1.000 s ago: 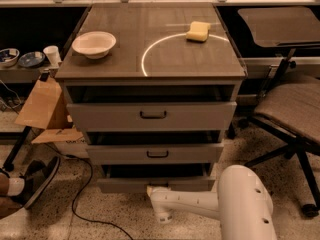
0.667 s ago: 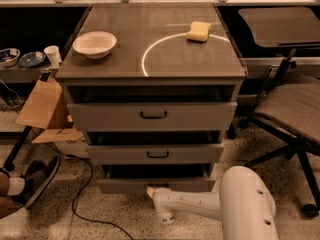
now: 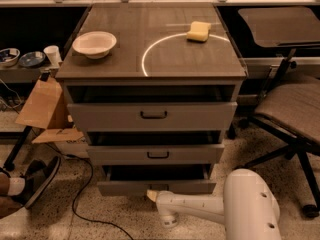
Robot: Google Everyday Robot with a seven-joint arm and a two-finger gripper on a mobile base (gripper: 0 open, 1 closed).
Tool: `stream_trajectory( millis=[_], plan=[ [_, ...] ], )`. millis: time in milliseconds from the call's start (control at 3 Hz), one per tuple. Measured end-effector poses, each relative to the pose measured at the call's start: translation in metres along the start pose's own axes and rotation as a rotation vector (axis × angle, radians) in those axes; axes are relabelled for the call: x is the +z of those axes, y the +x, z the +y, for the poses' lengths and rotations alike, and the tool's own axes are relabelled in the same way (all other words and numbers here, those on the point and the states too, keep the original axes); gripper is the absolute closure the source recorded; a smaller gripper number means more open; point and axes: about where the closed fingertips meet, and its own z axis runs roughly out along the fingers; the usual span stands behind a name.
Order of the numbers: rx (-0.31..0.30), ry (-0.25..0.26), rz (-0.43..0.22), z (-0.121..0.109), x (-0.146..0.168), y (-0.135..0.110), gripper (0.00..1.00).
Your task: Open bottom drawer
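- Places the bottom drawer (image 3: 190, 187) at the lowest tier of the grey three-drawer cabinet (image 3: 150, 19), close to the speckled floor.
- Shows its slim front panel pulled out a little, with a dark gap above and a small black handle (image 3: 159, 187) at mid-panel.
- Finds the gripper (image 3: 152, 195) low down, right at that panel, just below and left of the handle, closed; cannot tell whether touching the handle.
- Traces the white arm (image 3: 200, 206) back towards the lower right corner.
- Sets a white bowl (image 3: 94, 43) and a yellow sponge (image 3: 198, 31) well apart on the cabinet top.
- Puts an office chair (image 3: 295, 109) to the right and cardboard (image 3: 42, 104) to the left.
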Motion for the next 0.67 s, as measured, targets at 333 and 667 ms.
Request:
stream_trajectory(
  millis=[333, 667],
  plan=[
    [0.0, 0.0, 0.0, 0.0032, -0.0009, 0.0001, 1.0],
    [0.015, 0.003, -0.003, 0.0049, -0.0051, 0.0034, 1.0]
  ],
)
